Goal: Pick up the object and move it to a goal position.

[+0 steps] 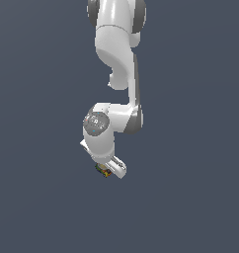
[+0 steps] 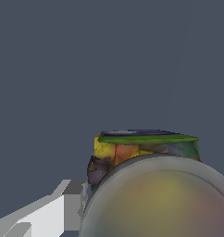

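1 gripper (image 1: 107, 171) pinching tiny multicoloured block (image 1: 102, 171); arm (image 1: 116, 59) extends overhead.

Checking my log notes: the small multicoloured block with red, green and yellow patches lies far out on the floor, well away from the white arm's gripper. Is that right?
Not quite. The small multicoloured block is not far away: in the exterior view it sits right at the white arm's gripper, and the wrist view shows it close up. The colours are as you say.

Exterior view: high up, looking down on the arm (image 1: 114, 74) from some way off, flat grey floor (image 1: 37, 197) filling the frame. Wrist view: pressed right up against the block (image 2: 146, 146), which blocks the lower frame, floor beyond. Shared: the block (image 1: 103, 171) at the arm's tip, and floor.
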Controlling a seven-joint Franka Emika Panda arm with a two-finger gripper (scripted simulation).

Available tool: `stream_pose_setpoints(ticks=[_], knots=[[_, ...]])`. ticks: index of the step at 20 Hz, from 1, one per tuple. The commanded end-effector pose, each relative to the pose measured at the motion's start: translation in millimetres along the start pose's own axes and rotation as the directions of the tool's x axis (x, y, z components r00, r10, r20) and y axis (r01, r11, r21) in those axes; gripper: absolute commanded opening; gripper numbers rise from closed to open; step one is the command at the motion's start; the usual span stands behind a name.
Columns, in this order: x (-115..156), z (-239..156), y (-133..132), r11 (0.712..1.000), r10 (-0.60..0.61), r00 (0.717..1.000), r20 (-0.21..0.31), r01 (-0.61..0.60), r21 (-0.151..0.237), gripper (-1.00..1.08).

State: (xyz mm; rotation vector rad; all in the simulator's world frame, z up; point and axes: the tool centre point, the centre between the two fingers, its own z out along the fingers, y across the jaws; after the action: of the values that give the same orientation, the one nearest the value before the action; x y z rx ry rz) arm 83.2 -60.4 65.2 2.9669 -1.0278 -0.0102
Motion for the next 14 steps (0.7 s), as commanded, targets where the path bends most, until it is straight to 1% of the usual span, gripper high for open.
stream_pose_setpoints(ticks=[1,7,14], knots=[[-2,-11,2,1.0,0.0,1.0,-0.004,0.0,0.003,-1.0],[-15,-41,13,1.0,0.0,1.0,-0.004,0.0,0.004,-1.0],[-38,-95,31,1.0,0.0,1.0,-0.004,0.0,0.004,-1.0]])
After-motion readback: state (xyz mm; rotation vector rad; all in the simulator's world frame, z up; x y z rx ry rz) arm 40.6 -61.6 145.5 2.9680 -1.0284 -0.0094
